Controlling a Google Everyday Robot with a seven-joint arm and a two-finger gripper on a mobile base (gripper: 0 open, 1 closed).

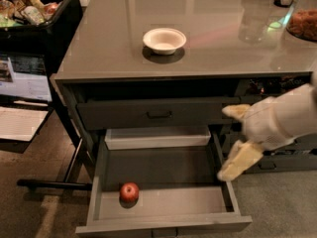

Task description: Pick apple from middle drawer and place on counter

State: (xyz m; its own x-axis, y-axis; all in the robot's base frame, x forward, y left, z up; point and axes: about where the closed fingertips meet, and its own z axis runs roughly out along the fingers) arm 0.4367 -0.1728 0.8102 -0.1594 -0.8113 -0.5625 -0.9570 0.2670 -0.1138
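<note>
Over on the far left, a black bin [47,21] sits packed with packaged groceries, an open laptop lying below it. Moving in, the middle drawer [173,170] is pulled wide open, and there's the apple [129,192], resting on the drawer floor near the front left corner, close to the front wall, touching nothing else. At the back of that drawer lies a pale shallow tray [157,137], and just above it the shallower drawer front [124,115] with its black bar handle is closed. Up top, the counter [109,48] gleams, with a white bowl [164,39] standing alone around its middle. Now to the right: the gripper [223,144] hangs at the drawer's right side, above its right wall, its two yellowish fingers [241,160] spread well apart with nothing between them, well away from the apple. Behind it, the white arm [287,118] reaches in from the right edge.
</note>
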